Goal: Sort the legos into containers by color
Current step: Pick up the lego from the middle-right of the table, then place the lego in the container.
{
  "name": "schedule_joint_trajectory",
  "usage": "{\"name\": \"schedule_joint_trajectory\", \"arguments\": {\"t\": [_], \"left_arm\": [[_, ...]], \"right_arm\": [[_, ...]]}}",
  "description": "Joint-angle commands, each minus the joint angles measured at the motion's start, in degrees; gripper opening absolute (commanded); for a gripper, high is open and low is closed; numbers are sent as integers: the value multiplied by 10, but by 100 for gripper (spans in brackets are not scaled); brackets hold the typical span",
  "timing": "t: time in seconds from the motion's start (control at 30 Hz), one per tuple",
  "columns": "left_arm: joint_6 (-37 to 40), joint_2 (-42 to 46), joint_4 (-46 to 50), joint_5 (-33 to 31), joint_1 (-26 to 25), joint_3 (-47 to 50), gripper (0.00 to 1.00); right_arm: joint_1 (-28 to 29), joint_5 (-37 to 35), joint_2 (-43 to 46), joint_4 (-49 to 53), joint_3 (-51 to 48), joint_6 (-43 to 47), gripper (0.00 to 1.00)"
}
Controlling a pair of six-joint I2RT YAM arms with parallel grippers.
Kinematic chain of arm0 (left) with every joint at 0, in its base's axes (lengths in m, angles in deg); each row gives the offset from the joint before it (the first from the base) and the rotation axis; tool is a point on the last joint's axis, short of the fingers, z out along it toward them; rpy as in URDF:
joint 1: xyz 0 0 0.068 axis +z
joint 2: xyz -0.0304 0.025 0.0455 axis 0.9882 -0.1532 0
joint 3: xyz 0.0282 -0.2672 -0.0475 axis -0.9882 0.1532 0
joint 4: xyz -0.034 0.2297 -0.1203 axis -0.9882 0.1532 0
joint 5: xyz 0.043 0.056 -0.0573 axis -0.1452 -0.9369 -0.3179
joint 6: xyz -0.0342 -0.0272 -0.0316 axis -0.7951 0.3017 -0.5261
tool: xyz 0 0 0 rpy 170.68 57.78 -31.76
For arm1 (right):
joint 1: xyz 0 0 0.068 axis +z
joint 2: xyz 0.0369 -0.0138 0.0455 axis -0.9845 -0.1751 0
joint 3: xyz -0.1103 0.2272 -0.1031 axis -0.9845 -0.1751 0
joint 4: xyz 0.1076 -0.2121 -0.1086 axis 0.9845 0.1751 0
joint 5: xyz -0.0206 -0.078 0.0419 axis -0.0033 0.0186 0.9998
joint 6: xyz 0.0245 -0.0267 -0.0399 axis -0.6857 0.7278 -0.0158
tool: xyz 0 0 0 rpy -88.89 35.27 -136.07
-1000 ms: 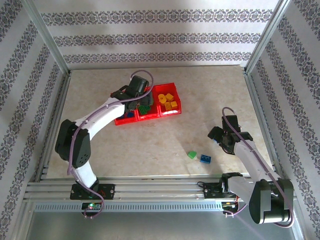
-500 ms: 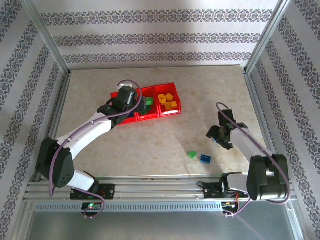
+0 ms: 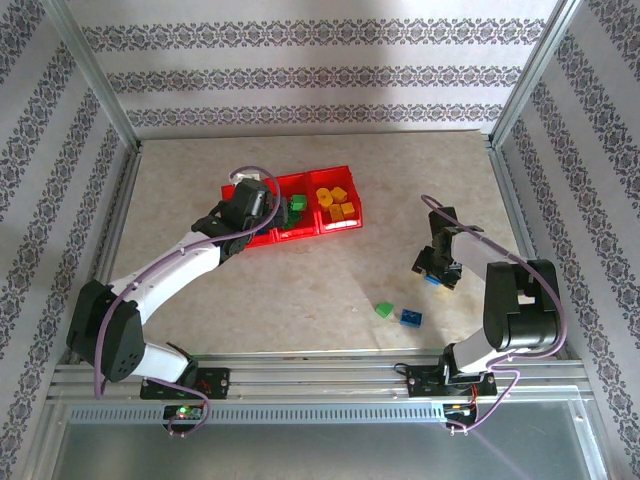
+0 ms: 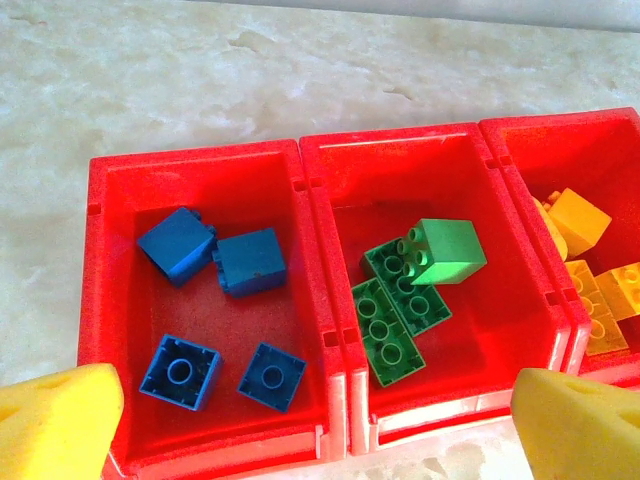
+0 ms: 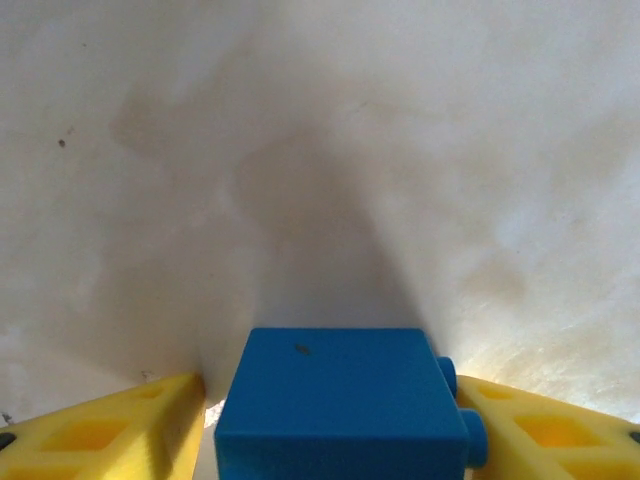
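Since the whole next move hangs on where blue has to go, that's what I'm eyeballing: the small blue studded plastic brick (image 5: 335, 385) sits on the pale marbled tabletop (image 3: 300, 290) right between the yellow fingers (image 5: 110, 435) of the right gripper (image 5: 332, 440), lying on its side with its studs poking at the right-hand finger. Both fingers are closing in on it, but honestly it's not actually clamped yet, just bracketed, as there's a sliver of light on the left side. Blue's home is the left-end compartment (image 4: 228, 322) of the long translucent red plastic tray (image 4: 322, 290), which holds four blue bricks (image 4: 250, 262), with green bricks (image 4: 400, 300) in the middle and yellow-orange bricks (image 4: 580, 220) at the right end. From the right gripper that compartment lies off to the left and further back, the farthest of the three. The left gripper (image 4: 318, 400) hangs right over that end of the tray, jaws wide apart and holding nothing, so it's nearer the bin while the right one is at the brick. My guess is a lift and a long carry leftward, with the left arm possibly in the way. A loose green brick (image 3: 384, 310) and a second loose blue brick (image 3: 411, 317) lie close together nearer the right arm.
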Motion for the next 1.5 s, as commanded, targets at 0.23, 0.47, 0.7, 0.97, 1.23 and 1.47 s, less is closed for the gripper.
{"name": "schedule_joint_trajectory", "arguments": {"t": [0.23, 0.47, 0.7, 0.97, 1.23, 1.47], "left_arm": [[-9, 19, -5, -12, 10, 8, 100], [-8, 35, -13, -27, 10, 25, 100], [-14, 51, -18, -41, 10, 47, 100], [-57, 104, -6, -71, 23, 105, 100], [-130, 190, 29, -49, 86, 176, 100], [-165, 261, 14, -34, 119, 237, 100]], "right_arm": [[-2, 17, -11, -24, 7, 26, 45], [20, 15, 48, -43, -13, 33, 41], [98, 9, 115, -57, 3, 28, 41], [251, -44, 90, -53, 129, 39, 40], [355, -45, -57, -29, 327, 87, 40], [416, -36, -207, 12, 522, 138, 39]]}}
